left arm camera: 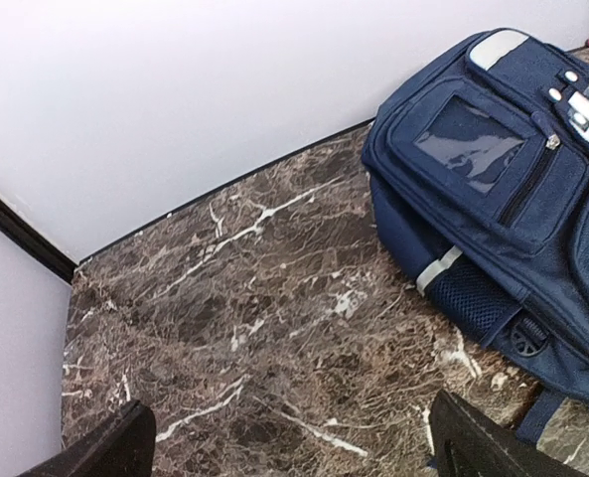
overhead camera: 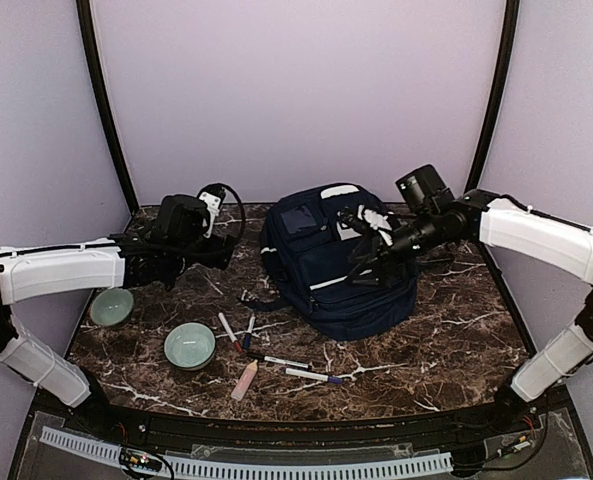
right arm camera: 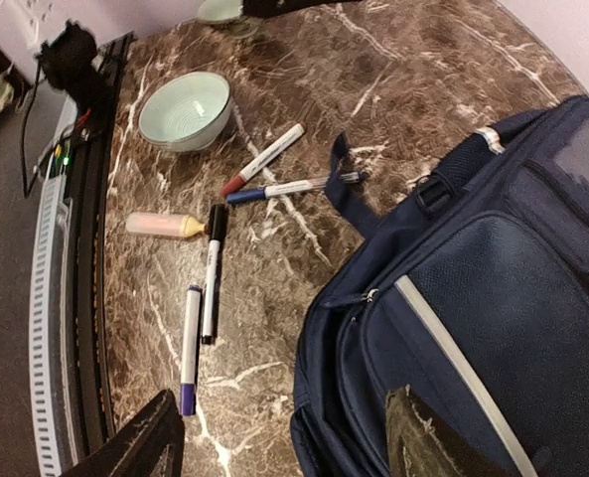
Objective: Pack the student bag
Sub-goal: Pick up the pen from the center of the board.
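Note:
The student bag (overhead camera: 336, 268), a navy backpack with pale stripe trim, lies flat at the table's middle back. It also fills the right of the right wrist view (right arm camera: 493, 328), and its front pocket shows in the left wrist view (left arm camera: 493, 149). My right gripper (overhead camera: 368, 268) hovers over the bag's middle, open. Both fingers are above the fabric. My left gripper (overhead camera: 216, 250) is open over bare marble to the left of the bag (left arm camera: 294, 457), holding nothing.
Several markers lie in front of the bag (overhead camera: 276, 355), among them a purple-capped one (right arm camera: 190, 333) and a black one (right arm camera: 213, 273). With them is a pale orange tube (right arm camera: 165, 226). Two pale green bowls (overhead camera: 190, 345) (overhead camera: 111, 306) stand front left. Flat walls enclose the back.

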You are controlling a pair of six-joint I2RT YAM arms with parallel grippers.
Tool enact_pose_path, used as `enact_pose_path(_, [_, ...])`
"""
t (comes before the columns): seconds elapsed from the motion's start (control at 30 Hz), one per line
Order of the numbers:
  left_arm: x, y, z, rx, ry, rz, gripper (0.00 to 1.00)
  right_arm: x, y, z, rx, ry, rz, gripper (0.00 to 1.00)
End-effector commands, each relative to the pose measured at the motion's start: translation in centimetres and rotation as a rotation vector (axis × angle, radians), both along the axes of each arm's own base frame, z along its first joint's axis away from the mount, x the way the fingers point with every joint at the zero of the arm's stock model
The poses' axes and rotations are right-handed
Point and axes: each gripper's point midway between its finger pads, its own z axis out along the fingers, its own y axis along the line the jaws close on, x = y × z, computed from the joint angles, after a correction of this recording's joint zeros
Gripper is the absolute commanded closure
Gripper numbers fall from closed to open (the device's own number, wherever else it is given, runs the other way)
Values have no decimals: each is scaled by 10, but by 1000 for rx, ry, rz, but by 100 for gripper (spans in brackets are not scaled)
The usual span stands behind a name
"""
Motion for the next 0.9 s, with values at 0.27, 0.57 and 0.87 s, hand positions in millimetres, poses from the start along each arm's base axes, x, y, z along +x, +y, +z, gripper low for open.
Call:
enact_pose_path(0.27, [-12,-3,15,-115,-4,-81,9,-81,72,-115,-412,-99,290,56])
enact_pose_path(0.57, [-20,2,34,-131,-43,-102,12,-96,82,-163,-574,-157,284,72])
enact_pose_path(0.87, [-23,1,41,-132,-56,-126,14,-115,84,-171,-585,-121,352,70])
